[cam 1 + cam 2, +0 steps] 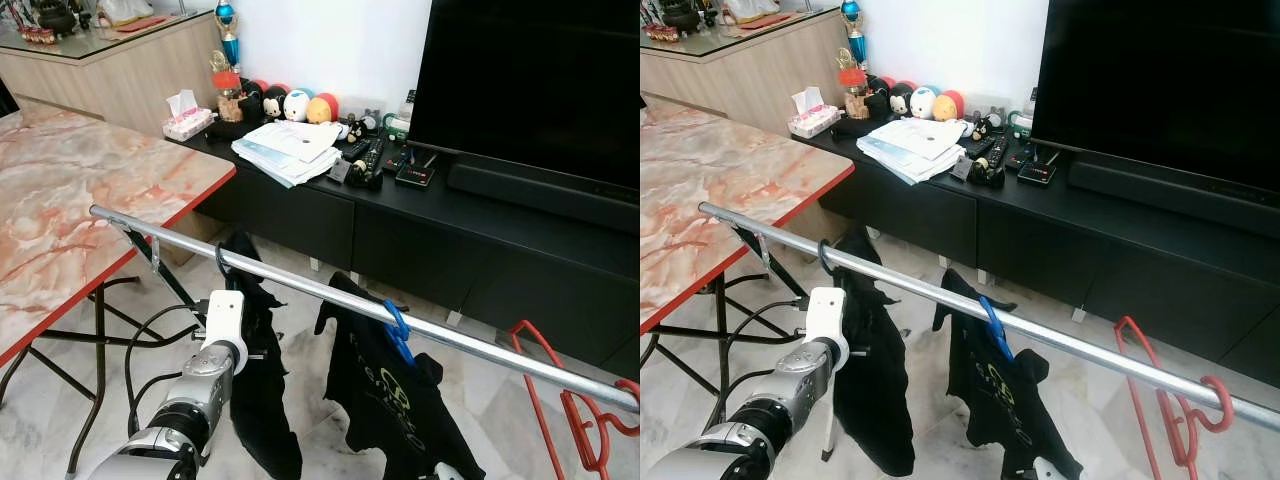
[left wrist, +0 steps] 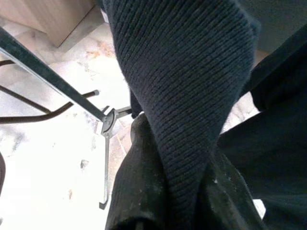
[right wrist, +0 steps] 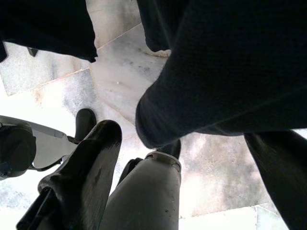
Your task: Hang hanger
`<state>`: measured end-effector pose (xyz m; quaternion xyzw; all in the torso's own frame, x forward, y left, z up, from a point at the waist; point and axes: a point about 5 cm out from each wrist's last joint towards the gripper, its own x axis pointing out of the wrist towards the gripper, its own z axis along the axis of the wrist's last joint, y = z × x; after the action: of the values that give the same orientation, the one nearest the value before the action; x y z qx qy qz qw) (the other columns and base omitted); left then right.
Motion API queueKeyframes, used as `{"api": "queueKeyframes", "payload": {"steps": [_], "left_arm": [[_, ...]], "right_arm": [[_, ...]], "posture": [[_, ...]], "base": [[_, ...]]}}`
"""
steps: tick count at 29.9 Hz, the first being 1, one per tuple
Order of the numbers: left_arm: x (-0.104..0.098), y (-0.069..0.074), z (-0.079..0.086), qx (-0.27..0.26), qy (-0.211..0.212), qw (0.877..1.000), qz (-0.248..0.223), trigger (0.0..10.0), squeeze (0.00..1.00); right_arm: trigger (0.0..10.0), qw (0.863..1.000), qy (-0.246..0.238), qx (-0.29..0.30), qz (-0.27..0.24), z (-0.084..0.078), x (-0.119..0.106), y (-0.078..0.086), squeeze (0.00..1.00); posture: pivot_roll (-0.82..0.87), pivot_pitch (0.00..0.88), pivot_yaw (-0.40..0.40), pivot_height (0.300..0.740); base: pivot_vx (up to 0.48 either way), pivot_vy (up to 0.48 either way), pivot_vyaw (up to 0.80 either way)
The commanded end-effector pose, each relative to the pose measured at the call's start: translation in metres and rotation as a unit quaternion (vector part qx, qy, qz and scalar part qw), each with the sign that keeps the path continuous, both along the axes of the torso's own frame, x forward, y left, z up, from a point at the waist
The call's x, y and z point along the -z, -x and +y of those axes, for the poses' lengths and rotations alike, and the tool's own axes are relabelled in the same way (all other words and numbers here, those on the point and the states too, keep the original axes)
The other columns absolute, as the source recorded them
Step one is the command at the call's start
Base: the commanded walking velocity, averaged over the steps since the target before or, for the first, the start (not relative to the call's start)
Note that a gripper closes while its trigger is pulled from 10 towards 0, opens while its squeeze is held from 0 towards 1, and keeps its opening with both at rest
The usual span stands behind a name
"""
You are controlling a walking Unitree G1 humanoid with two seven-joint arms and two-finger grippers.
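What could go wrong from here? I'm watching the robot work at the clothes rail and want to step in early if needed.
1. The left arm is raised against the dark garment on the black hanger hook; a tug might slide that hook along the rail or lift it off.
2. The wrist views look into dark cloth, so the fingers could snag fabric.
3. The blue hanger hangs close by and could get bumped.

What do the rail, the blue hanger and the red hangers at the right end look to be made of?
Rail: bare metal tube, going by its silvery sheen and highlights. Blue hanger: likely plastic, given its thick glossy blue hook. Red hangers: thick moulded rod, probably plastic, though that is uncertain.
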<state>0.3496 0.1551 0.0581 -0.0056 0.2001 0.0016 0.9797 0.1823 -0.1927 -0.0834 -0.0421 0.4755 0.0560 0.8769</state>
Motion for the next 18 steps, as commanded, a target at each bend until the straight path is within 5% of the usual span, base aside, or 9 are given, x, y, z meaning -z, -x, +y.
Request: {"api": "queueKeyframes", "payload": {"steps": [1, 18], "left_arm": [[0.0031, 0.0015, 0.0010, -0.001, -0.011, 1.000, 0.009, 0.0, 0.00], [-0.0047, 0.0011, 0.0028, 0.016, -0.039, 0.998, -0.038, 0.0, 0.00]], "right_arm": [[10.0, 1.000, -0.006, -0.001, -0.002, 0.0037, -0.0001, -0.0012, 0.00], [10.0, 1.000, -0.006, 0.000, -0.002, 0.0039, -0.0001, -0.0012, 0.00]], "posture": [[-0.07, 0.051, 0.083, 0.740], [-0.06, 0.066, 0.083, 0.740]], "base": [[0.000, 0.000, 0.00], [0.000, 0.000, 0.00]]}}
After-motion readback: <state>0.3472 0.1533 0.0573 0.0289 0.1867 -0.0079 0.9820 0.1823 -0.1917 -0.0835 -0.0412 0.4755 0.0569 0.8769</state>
